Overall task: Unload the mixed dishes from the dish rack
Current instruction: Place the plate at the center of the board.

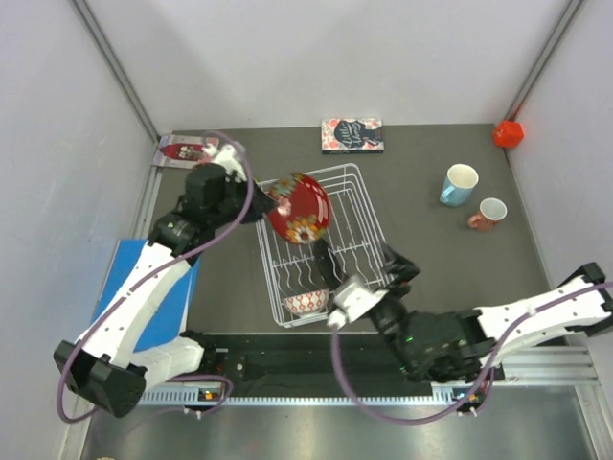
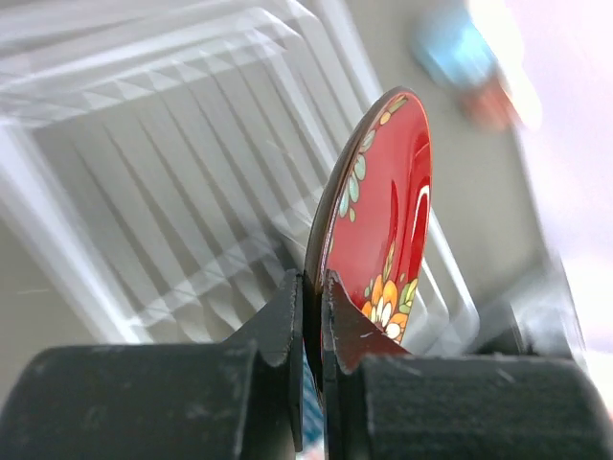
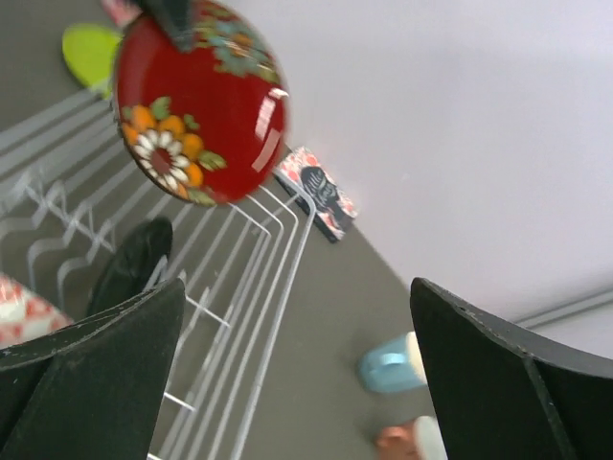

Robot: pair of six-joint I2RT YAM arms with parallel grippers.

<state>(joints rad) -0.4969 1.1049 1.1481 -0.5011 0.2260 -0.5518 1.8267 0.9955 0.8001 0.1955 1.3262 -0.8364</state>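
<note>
Your left gripper [image 2: 313, 287] is clamped on the lower rim of the red floral plate [image 2: 388, 211], one finger on each face of the edge. The plate stands on edge, its glossy red face with orange and white flowers turned toward the right of the left wrist view. In the overhead view it sits over the upper left corner of the dish rack [image 1: 356, 225]. Its lowest edge is held clear above the wires. The rack below it is blurred in the left wrist view.

Your right gripper [image 3: 297, 287] has its fingers spread wide with nothing between them. In the overhead view it sits at the lower right side of the rack, pointing toward the top of the frame.

Inside the rack, the black plate [image 3: 132, 264] leans on edge among the bars near the middle. The small patterned bowl [image 1: 305, 303] rests in the lower left corner of the rack.

The lime-green plate [image 3: 91, 53] shows in the upper left corner of the right wrist view, beyond the red plate.

On the dark table [image 1: 431, 153] to the right of the rack, the light-blue mug [image 1: 459, 184] stands upright. The salmon-pink mug [image 1: 489, 213] is just beside it, lower and to the right. A patterned book [image 1: 351, 135] lies flat above the rack, and the red cube [image 1: 509, 133] sits at the upper right corner.
</note>
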